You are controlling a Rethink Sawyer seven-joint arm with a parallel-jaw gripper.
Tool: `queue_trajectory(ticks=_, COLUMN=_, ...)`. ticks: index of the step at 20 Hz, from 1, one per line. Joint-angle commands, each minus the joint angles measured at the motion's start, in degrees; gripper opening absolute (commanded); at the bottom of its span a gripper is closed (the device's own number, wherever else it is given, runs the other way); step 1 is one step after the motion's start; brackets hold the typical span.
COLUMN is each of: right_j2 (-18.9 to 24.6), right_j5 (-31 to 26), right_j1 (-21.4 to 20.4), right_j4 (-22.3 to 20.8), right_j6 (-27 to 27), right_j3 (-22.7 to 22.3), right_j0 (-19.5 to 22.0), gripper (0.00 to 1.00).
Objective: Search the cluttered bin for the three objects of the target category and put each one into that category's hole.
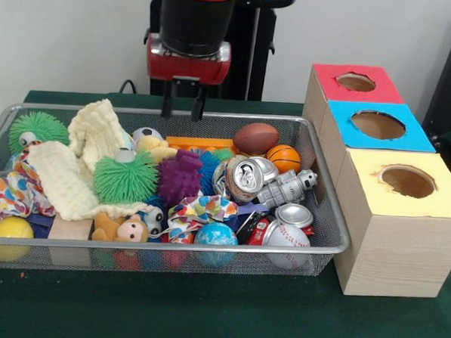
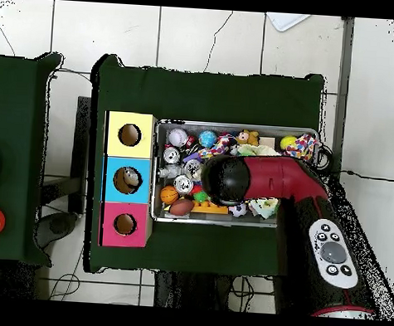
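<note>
The silver wire mesh bin (image 1: 336, 220) is full of toys, balls, cloths and crushed cans. No see-through plastic bag shows in either view; any are hidden or out of view. My gripper (image 1: 183, 104) hangs over the middle of the bin, with its two black fingers (image 1: 168, 104) apart and nothing between them. The red-topped hole (image 1: 355, 82) is at the far end of the wooden box, right of the bin; it also shows in the overhead view (image 2: 125, 224). In the overhead view my arm (image 2: 257, 177) covers the middle of the bin (image 2: 156, 171) and hides the gripper.
The blue-topped hole (image 1: 377, 125) and the yellow-topped hole (image 1: 407, 181) lie nearer the camera on the same box. Crushed cans (image 1: 244, 177), a toy robot (image 1: 283, 189), a football (image 1: 255, 138) and spiky balls (image 1: 125, 177) crowd the bin. A second green table (image 2: 9, 158) stands apart.
</note>
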State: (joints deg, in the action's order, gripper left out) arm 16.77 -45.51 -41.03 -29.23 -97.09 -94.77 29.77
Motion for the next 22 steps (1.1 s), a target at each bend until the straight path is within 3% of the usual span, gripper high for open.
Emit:
queue_trajectory(ticks=1, right_j2=3.2, right_j5=4.3, right_j1=5.1, right_j4=-7.1, right_j6=12.2, right_j3=0.8, right_j0=4.5, gripper=1.00)
queue_trajectory(ticks=13, right_j2=7.0, right_j5=6.0, right_j1=10.3, right_j4=-11.9, right_j6=15.1, right_j3=3.7, right_j0=10.1, gripper=1.00)
queue_trajectory(ticks=22, right_j2=9.3, right_j5=10.6, right_j1=19.8, right_j4=-14.8, right_j6=12.7, right_j3=5.5, right_j0=13.2, gripper=1.00)
